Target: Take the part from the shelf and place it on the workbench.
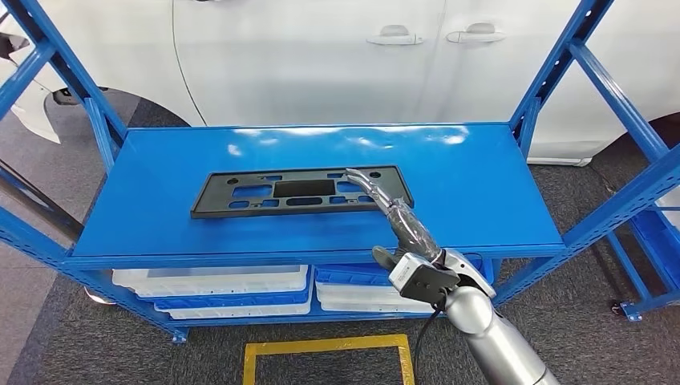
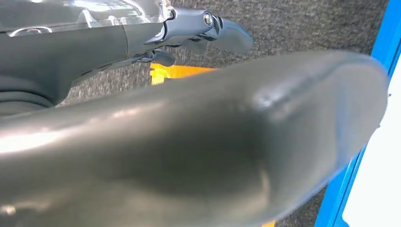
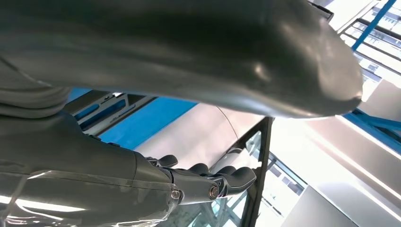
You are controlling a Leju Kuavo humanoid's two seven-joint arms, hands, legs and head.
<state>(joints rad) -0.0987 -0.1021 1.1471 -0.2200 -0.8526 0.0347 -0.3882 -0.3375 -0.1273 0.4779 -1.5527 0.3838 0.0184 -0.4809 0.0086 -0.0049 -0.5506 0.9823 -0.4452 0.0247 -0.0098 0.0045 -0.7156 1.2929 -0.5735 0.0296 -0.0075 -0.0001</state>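
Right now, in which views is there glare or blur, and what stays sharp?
Head view: sharp; white ceiling-light glare on the glossy blue metal shelf top, while the flat black plastic part reads clearly. Left wrist view: the thick grey thumb of the left hand is blurred. Right wrist view: bright overexposed background behind the right hand.

This looks like a car workshop or assembly hall: a blue steel shelving rack [image 1: 337,172] stands on dark grey carpet-like flooring [image 1: 72,345] directly in front of a white car body with two door handles [image 1: 321,56]. White and blue plastic trays [image 1: 212,289] fill the rack's lower level, and a yellow taped rectangle [image 1: 329,357] marks the floor
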